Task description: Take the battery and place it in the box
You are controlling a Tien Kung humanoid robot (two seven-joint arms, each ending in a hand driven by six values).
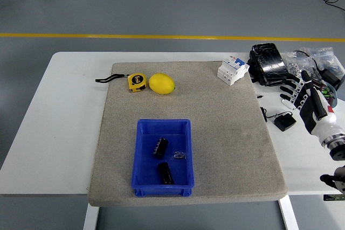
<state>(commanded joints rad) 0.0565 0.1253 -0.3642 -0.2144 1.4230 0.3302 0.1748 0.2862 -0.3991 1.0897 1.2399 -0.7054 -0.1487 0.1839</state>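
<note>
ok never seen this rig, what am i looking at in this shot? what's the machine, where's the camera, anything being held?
One camera, mounted high on a humanoid robot, looks down over a white table. Only the robot's right hand shows, at the right edge, with its fingers spread and holding nothing; the left arm is out of view. A grey felt mat covers the table's middle. On it sits a blue plastic box containing two black cylindrical batteries and a small clip-like piece. Further back lie a yellow tape measure, a yellow lemon and a white circuit breaker. Black gear and cables lie off the mat at the right.
</note>
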